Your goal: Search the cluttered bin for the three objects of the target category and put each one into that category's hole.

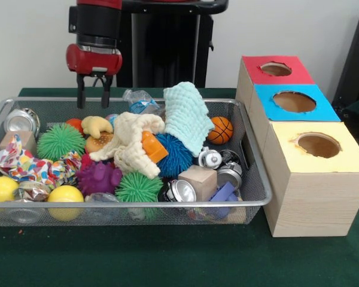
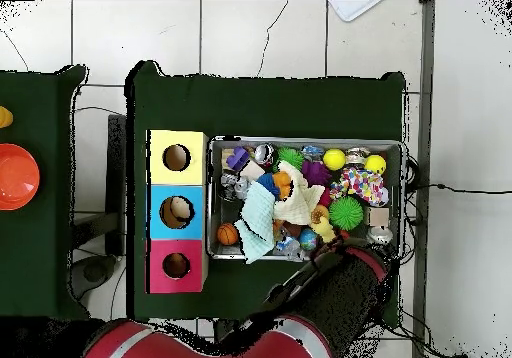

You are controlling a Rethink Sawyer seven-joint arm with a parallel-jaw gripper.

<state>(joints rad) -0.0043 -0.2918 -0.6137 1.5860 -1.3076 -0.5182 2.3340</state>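
While my gripper hangs with jaws apart and empty over the far rim of the bin, no writing can be read on any item. Tan plush animal: near the bin's far edge, just below me, beside a cream cloth. Red-topped hole: far box, beyond the bin's side edge.

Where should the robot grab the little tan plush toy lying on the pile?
Probably across the middle of the tan plush toy, coming straight down from above. It lies on top of the clutter in the bin, curved like a crescent with its upper side bare, but a cream cloth and a green spiky ball crowd its sides. The gripper hangs open just behind it.
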